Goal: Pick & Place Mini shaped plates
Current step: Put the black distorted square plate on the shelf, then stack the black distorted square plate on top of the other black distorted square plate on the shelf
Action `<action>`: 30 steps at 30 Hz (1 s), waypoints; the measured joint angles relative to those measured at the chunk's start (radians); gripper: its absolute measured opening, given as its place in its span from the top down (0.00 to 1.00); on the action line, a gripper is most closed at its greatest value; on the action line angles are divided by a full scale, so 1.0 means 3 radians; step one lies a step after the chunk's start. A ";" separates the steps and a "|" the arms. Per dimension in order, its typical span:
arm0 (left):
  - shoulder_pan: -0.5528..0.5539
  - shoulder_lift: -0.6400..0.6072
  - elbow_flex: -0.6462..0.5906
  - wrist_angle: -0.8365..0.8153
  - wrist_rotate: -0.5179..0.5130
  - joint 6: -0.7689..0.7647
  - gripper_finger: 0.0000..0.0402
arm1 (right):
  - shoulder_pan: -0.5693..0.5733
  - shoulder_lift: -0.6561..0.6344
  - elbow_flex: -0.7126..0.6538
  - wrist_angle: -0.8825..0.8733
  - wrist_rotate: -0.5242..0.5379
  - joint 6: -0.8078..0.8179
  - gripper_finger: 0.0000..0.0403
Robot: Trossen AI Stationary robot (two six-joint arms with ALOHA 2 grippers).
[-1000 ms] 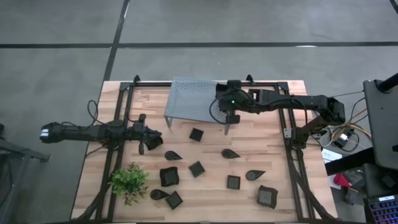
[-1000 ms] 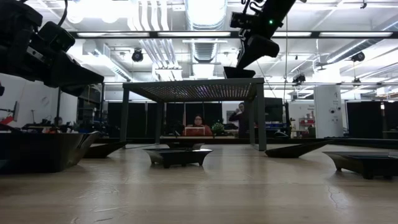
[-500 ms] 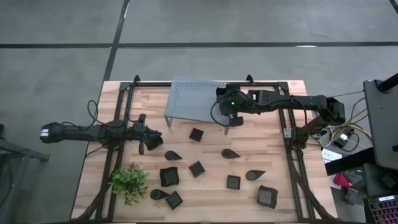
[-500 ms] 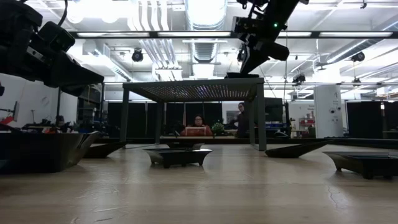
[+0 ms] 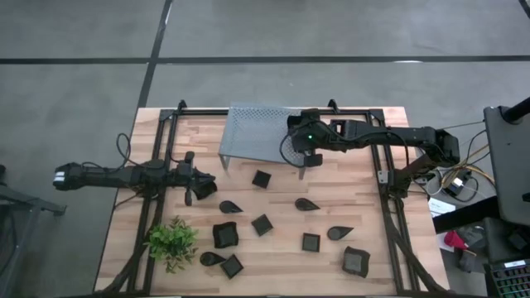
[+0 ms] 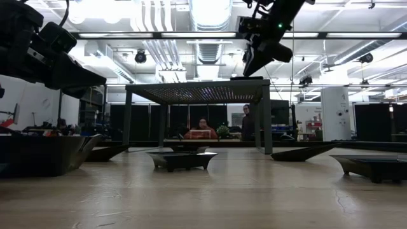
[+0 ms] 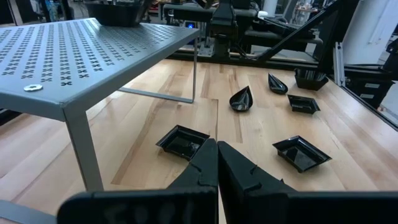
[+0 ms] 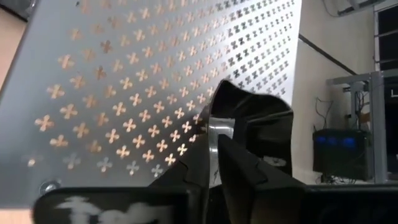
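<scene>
My right gripper (image 5: 303, 157) hangs over the right end of the grey perforated rack (image 5: 252, 132), toward its far side, and is starting to open on a small black plate (image 8: 252, 127). The low view shows that plate (image 6: 245, 77) level with the rack's top. Several more black plates lie flat on the wooden table, among them a square one (image 5: 262, 178) and a teardrop one (image 5: 305, 204). My left gripper (image 7: 217, 158) is shut on nothing and held above the table's left side (image 5: 201, 188). My right gripper has the plate's rim (image 8: 214, 134) between its two fingers, coming down at a slant from above. The plate lies flat on the rack's top at the right edge, toward the far corner. Whether it bears fully on the rack, I cannot tell.
A small green plant (image 5: 172, 242) stands near the table's near left corner. Black frame rails (image 5: 385, 190) run along the table's left and right sides. A person (image 6: 202, 129) sits in the room beyond the table, and another stands nearby.
My right gripper has moved down and slightly toward the far edge, bringing the plate from just above the rack's corner down to the rack's top. It has started to open on the plate.
</scene>
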State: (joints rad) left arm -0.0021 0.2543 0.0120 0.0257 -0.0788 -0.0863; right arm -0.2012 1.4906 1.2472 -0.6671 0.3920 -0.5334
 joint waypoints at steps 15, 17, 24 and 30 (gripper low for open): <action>0.0000 0.0000 0.0000 0.0000 0.0001 0.0001 1.00 | 0.0307 -0.0039 0.0423 -0.0755 -0.0049 0.0745 0.75; 0.0000 0.0000 0.0000 0.0000 0.0000 0.0001 1.00 | 0.0385 -0.0039 0.0508 -0.1076 -0.0190 0.0892 0.77; 0.0000 0.0000 0.0000 0.0000 0.0000 0.0000 1.00 | 0.0775 -0.0039 0.0607 -0.1851 -0.1068 0.1747 0.82; -0.0001 0.0000 -0.0001 0.0000 0.0000 0.0000 1.00 | 0.1272 -0.0039 0.0449 -0.1955 -0.1561 0.2307 0.85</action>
State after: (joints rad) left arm -0.0025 0.2543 0.0117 0.0257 -0.0788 -0.0863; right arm 0.1804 1.4790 1.3820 -1.2536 -0.0762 0.1588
